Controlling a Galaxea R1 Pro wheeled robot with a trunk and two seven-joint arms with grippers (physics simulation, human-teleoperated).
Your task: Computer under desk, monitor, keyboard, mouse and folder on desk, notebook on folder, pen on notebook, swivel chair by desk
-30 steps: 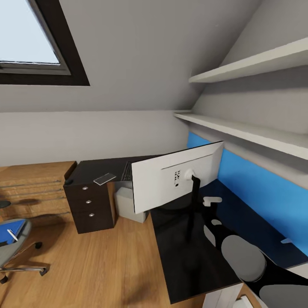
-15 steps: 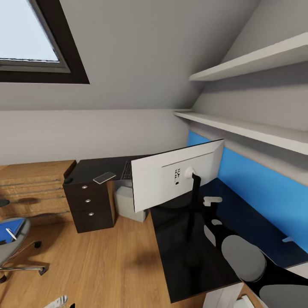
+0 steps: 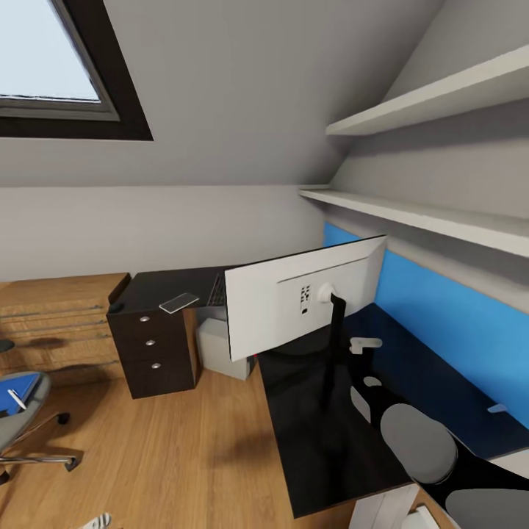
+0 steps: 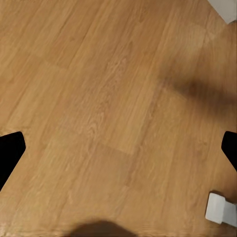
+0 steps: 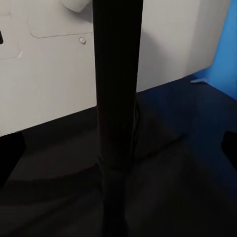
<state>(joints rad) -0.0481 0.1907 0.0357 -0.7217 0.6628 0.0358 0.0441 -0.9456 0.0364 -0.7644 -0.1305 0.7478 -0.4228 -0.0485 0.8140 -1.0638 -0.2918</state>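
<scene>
**Monitor on the counter, folder waiting on the chair**

The right gripper [image 5: 121, 148] faces the monitor's [image 3: 294, 308] stand [image 5: 117, 98], fingers wide either side of it, likely to grasp or steady the screen; the left gripper [image 4: 118, 148], fingers wide and empty, hangs over bare floor [image 4: 98, 98]; far left, the folder [image 3: 18, 388] and pen [image 3: 16, 399] lie on the chair [image 3: 22, 426]; on the far counter [image 3: 323, 441] the notebook [image 3: 178, 303] lies left of the keyboard [image 3: 217, 291]; the computer [image 3: 220, 349] stands underneath.

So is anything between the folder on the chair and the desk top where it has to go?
Nothing visible. The folder lies on the swivel chair, with the pen on it. Bare wood floor separates the chair from the desk.
</scene>
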